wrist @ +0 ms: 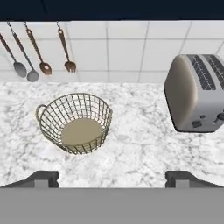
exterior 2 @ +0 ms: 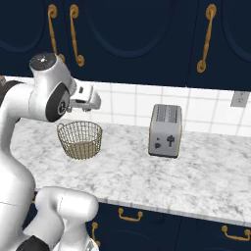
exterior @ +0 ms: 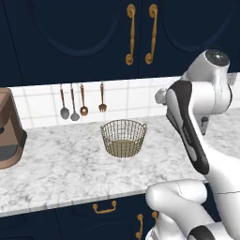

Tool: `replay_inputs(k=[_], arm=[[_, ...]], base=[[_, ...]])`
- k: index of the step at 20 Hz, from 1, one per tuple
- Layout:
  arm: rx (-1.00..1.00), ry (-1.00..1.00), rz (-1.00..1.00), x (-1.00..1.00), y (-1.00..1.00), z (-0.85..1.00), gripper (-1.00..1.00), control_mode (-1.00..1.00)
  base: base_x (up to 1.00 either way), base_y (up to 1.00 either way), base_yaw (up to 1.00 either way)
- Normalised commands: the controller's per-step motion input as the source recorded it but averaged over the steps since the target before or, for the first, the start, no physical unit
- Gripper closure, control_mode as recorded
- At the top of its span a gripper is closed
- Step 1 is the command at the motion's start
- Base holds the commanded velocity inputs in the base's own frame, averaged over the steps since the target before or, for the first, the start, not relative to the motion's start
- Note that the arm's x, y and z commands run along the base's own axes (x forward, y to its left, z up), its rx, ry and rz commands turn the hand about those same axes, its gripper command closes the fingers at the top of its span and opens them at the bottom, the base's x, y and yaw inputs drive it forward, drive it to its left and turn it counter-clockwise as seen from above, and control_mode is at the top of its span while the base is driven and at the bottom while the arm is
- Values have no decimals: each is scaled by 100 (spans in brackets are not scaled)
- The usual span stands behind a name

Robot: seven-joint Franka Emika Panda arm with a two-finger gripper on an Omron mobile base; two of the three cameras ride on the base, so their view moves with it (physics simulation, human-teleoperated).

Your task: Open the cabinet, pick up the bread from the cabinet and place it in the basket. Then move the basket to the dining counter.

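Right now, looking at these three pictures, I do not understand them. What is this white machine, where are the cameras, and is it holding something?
It is a robot arm in a simulated kitchen. Two pictures come from cameras behind it, left and right. The third looks from its hand: the two dark tips are its claw, open and holding nothing. On the marble counter stand an empty wire basket, a toaster and, at far left, a brown coffee machine. Utensils hang on the tiles. The cabinet above is closed.

Even, bright rendered light, no glare; soft shadow under basket (wrist: 75, 123) ahead of pincer; frames sharp, slightly low-res.
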Motion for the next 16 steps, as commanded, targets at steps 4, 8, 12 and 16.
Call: replay_inputs(k=[4, 8, 12, 16], arm=[[1, -56, 0, -19, 0, 47, -100, -100], [4, -54, 0, 0, 0, 54, -100, -100], [3, -51, 0, 0, 7, 66, -100, -100], [2, -46, 0, 0, 17, 51, -100, -100]], base=[[0, 0, 0], [0, 0, 0], [0, 0, 0], [0, 0, 0]])
